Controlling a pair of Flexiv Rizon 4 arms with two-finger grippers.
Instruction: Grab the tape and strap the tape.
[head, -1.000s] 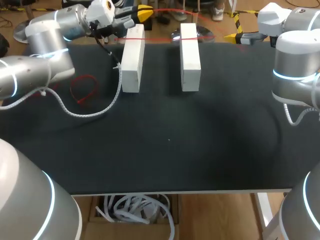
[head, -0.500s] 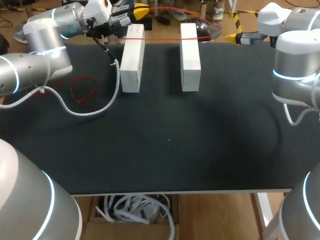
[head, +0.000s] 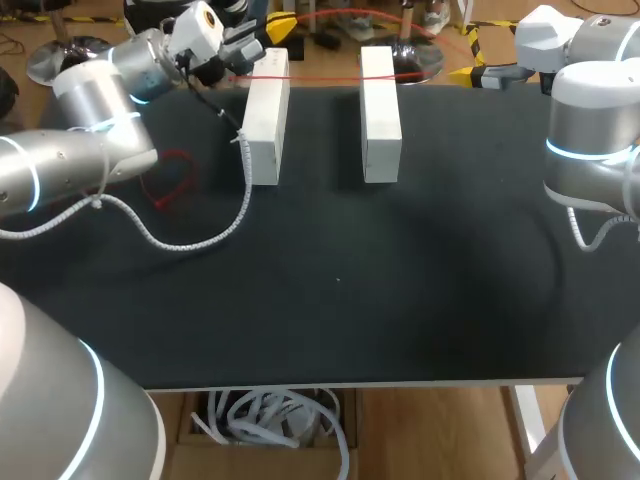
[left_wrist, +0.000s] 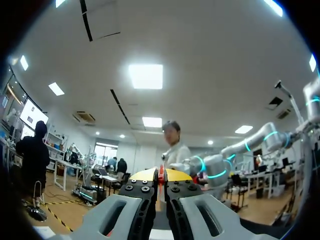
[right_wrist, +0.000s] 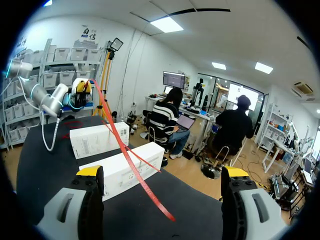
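Observation:
Two white boxes (head: 265, 115) (head: 380, 115) lie side by side at the back of the black table. A thin red tape (head: 320, 76) runs across both their far ends and arches up behind them. My left gripper (head: 285, 22) hovers behind the left box, shut on the tape's end; in the left wrist view the red tape (left_wrist: 161, 179) is pinched between the closed fingers. My right gripper (head: 470, 72) waits at the back right, open and empty. From the right wrist view the tape (right_wrist: 127, 155) slants over the boxes (right_wrist: 122, 170) ahead of the wide-open right gripper (right_wrist: 162, 175).
A loose red loop of tape (head: 170, 180) lies on the mat left of the boxes. The left arm's white cable (head: 200, 238) drapes over the table beside the left box. The black mat (head: 340, 290) stretches toward the front edge.
The left arm has swung forward and right at the elbow, its gripper shifting slightly left with the tape. The tape's arch behind the boxes has moved. The right arm stayed still.

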